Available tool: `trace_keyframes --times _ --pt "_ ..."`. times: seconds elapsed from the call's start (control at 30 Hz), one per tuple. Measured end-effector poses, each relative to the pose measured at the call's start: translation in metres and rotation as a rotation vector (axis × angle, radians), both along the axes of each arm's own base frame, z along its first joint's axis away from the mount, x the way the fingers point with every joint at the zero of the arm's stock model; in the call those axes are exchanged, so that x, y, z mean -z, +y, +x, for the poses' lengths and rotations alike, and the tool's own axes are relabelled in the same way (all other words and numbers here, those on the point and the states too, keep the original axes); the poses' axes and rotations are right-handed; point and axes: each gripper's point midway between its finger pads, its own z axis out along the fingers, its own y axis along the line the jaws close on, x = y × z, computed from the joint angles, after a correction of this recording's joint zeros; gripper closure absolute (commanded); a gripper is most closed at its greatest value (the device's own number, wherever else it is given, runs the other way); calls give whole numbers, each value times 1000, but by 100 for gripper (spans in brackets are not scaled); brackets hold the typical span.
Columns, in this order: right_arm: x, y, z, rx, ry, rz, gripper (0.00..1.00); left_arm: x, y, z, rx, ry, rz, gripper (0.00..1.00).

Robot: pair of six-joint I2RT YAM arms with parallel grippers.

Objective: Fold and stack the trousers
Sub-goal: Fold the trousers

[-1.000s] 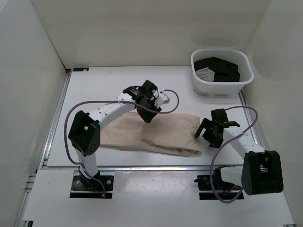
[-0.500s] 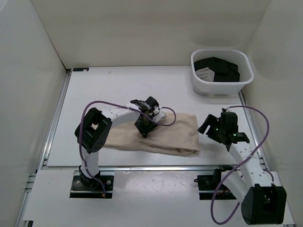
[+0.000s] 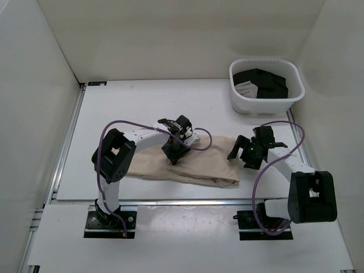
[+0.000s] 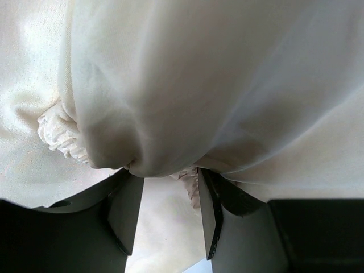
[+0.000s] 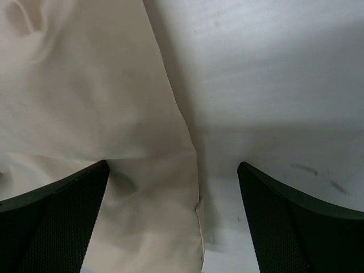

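**One pair of trousers, two grippers at it**

Counted from above: one pair of trousers [image 3: 213, 162], one basket [image 3: 257, 107], one heap of black clothing [image 3: 267, 79] with one white patch [image 3: 245, 87] inside that basket, and two arms on one white table [image 3: 131, 108]. The trousers lie flat and wrinkled toward the table's 6 o'clock edge, their length running from 9 to 3 o'clock; the basket stands apart from them in the 1 o'clock corner.

The left arm bends at its elbow and reaches in from 8 o'clock; the left gripper [image 3: 173, 153] points down onto the trousers about midway between their 12 and 6 o'clock edges, a little to the 9 o'clock side of the middle. In the left wrist view the left gripper [image 4: 168, 213] has its fingers [image 4: 126, 210] drawn fairly near each other, with a gathered bulge of the trousers [image 4: 199, 74] pinched at their tips; the cloth puckers around that spot.

The right arm lies low and reaches in from 4 o'clock; the right gripper [image 3: 240, 156] is at the 3 o'clock end of the trousers. In the right wrist view the right gripper [image 5: 173, 213] has its fingers [image 5: 57, 222] spread wide, holding nothing; between them runs the edge of the trousers [image 5: 85, 85], with bare table [image 5: 273, 85] on the other side.
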Motion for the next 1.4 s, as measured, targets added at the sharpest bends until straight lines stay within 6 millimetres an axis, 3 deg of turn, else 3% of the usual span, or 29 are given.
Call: trace_keyframes --times 0.1,0.13,0.33,0.4,0.43,0.53,0.7,0.8,0.83,0.87,1.0,1.1,1.27,1.33,1.4 --pt "-1 7 9 -23 -24 35 3 0 0 0 0 0 2 46" --pt "-1 11 13 -33 -36 56 14 0 0 0 0 0 2 46" --pt "4 27 24 -60 -70 157 39 0 0 1 -2 -3 5 46" --pt "7 29 23 -64 -81 175 60 0 1 1 -1 -4 6 46" --pt "10 30 20 -70 -77 189 77 0 1 1 -1 -5 6 46" --pt "18 33 11 -65 -44 228 100 0 1 2 -1 -8 7 46" --pt "17 30 8 -43 -27 244 100 -1 1 2 4 -9 6 43" --pt "14 21 -4 -12 24 204 100 -5 -3 5 14 -14 -6 31" --pt "10 17 -6 -2 43 182 100 -8 -5 7 18 -17 -16 15" --pt "3 13 -7 1 51 156 100 -11 -8 9 28 -22 -24 0" --pt "-41 -6 9 8 20 44 100 -37 -15 17 21 -41 -85 0" --pt "-75 -23 15 16 3 -45 100 -63 -3 22 -8 -71 -121 0" --pt "-136 -57 6 75 36 -217 100 -104 57 38 -158 -167 -145 0" --pt "-175 -70 5 117 14 -282 100 -110 81 46 -227 -191 -137 0" --pt "-217 -79 17 159 -80 -321 100 -109 100 51 -281 -194 -122 0"
